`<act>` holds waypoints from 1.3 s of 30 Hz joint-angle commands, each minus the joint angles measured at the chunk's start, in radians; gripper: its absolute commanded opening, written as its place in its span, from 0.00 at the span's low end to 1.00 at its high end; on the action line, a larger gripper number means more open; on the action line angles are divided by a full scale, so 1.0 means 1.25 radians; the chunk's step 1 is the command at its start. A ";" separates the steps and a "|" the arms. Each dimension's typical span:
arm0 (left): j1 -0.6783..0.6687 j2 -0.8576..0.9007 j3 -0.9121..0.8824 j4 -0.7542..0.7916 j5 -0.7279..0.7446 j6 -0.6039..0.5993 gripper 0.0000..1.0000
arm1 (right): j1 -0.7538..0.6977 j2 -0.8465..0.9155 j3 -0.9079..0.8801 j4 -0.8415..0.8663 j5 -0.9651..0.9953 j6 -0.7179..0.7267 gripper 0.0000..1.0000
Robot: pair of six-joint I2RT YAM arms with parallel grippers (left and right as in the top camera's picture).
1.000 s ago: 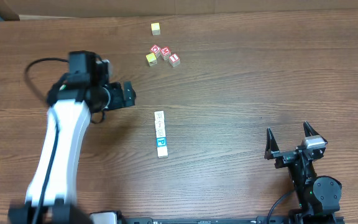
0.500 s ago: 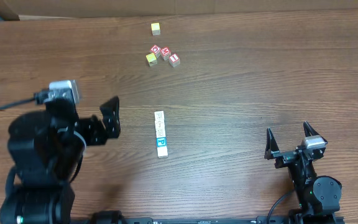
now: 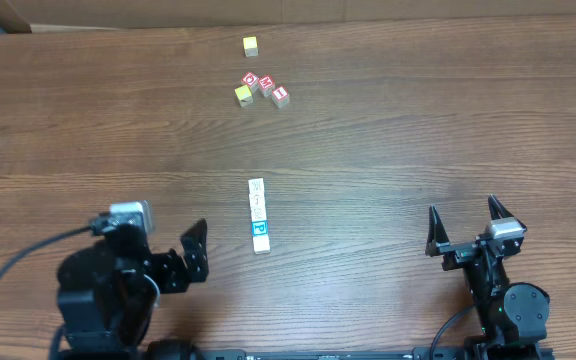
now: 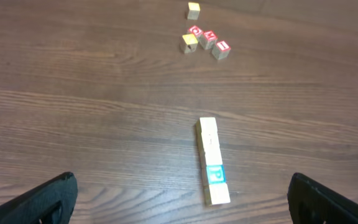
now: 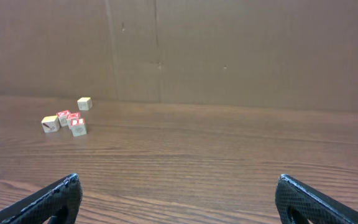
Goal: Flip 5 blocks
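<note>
Brown wood-grain table (image 3: 418, 130) is occupied near its middle by the blocks (image 3: 259, 215), laid touching end to end in one short row, the blue-faced one second from the near end. The left gripper (image 3: 183, 262) is held wide open and empty, near the front edge and left of the row, and the right gripper (image 3: 463, 210) is likewise spread open and empty, well to the right. Red-and-white cubes (image 3: 266, 87) and yellow cubes (image 3: 251, 45) are seen farther back.

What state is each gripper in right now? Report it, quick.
Left gripper: open, holding nothing.
Right gripper: open, holding nothing.
</note>
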 commanded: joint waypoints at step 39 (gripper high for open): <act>-0.002 -0.396 -0.699 1.175 -0.030 -0.060 1.00 | -0.002 -0.006 -0.009 0.005 0.007 -0.003 1.00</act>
